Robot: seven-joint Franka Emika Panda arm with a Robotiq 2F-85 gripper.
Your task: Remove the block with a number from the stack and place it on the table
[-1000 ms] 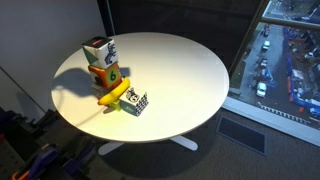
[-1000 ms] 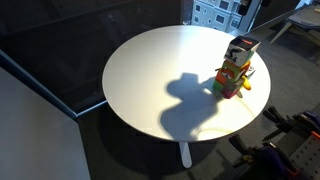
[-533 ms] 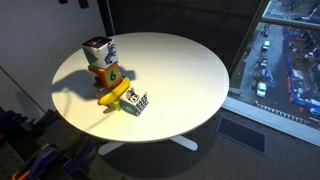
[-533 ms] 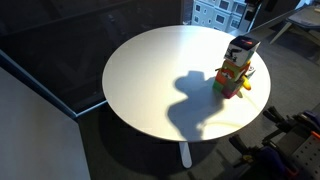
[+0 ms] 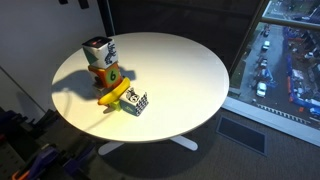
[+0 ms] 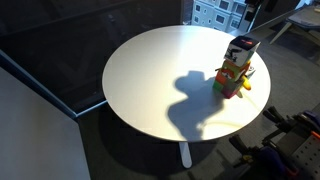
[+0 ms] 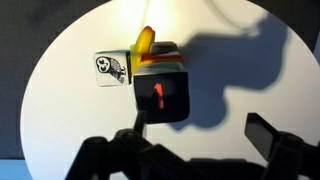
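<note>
Block with a number [image 7: 160,95] topped the stack [image 5: 106,72] at the tabletop's [image 5: 185,70] nine o'clock edge; likely light, rigid, slick, best pinched across opposite side faces. Claw [image 7: 192,132] hovered above, spread apart, empty.

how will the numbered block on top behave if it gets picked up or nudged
Probably rigid: the block with a number shows flat faces and crisp edges. Likely light, being small. It sits atop the orange cube, so a sideways nudge could slide or tip it off.

Gripper [image 7: 200,135] points downward, its jaws spread wide, apparently gripping nothing.
</note>
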